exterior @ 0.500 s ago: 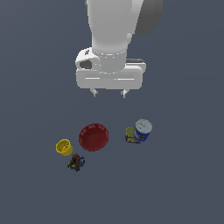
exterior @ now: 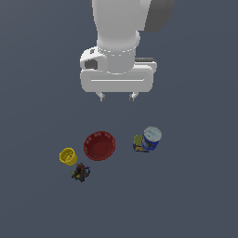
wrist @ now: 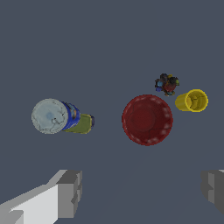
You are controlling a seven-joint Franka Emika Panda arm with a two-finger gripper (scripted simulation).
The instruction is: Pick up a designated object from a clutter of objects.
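The designated object (exterior: pixel 81 172) is a small dark lumpy jumble with red, blue and yellow bits, lying just below the yellow cup (exterior: pixel 68 156) at the exterior view's left; the wrist view shows it (wrist: pixel 166 84) beside that cup (wrist: pixel 192 100). The red bowl (exterior: pixel 99 146) sits in the middle, upright and empty. A blue-white can (exterior: pixel 151 138) stands at the exterior view's right with a small yellow box (exterior: pixel 138 143) touching it. My gripper (exterior: pixel 117 96) hangs open high above the clutter, over the bowl's far side, with nothing between its fingers (wrist: pixel 70 192).
Everything rests on a flat dark grey floor (exterior: pixel 195 195). The wrist view shows the bowl (wrist: pixel 147 119), the can (wrist: pixel 51 116) and the box (wrist: pixel 82 124) below the fingers.
The arm has shifted slightly; the objects have not moved and the gripper stays open.
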